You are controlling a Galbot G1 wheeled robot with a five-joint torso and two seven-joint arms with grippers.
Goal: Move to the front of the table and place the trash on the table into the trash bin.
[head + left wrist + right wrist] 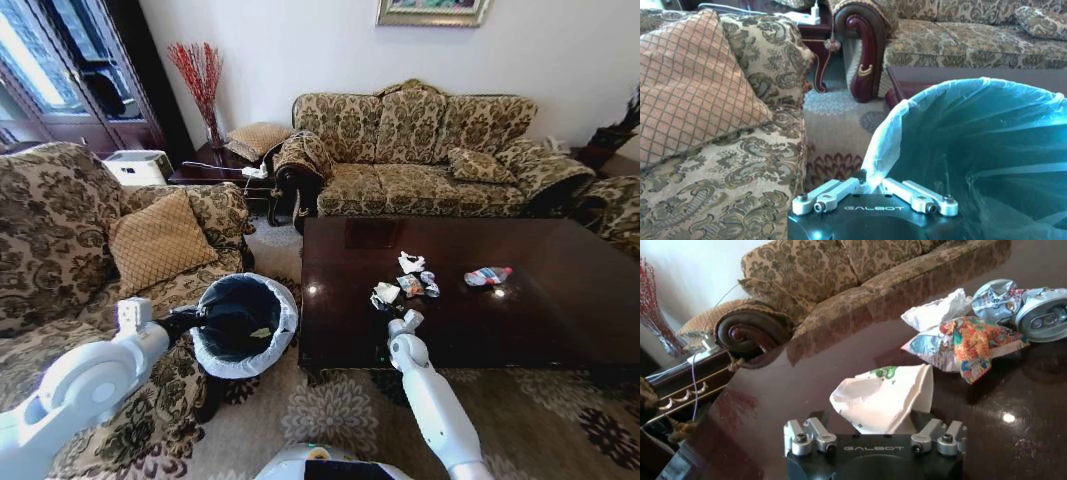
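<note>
Ornate sitting room, brocade sofas around a glossy dark-wood table (560, 300). Right gripper (405, 322) down at the near edge, jaws spread around a crumpled white paper scrap (887, 399), seemingly touching but not yet clamped. Further trash just beyond: a crinkled colourful wrapper (970, 345), a crushed silvery can (1023, 307), a flattened clear bottle (487, 275). Left gripper (870, 186) pinched shut on the puffed translucent liner of the trash bin (243, 322), held beside the table's left end. Pickup stage, apparently; next, a firm squeeze on the soft paper, then a lift toward the bin.
</note>
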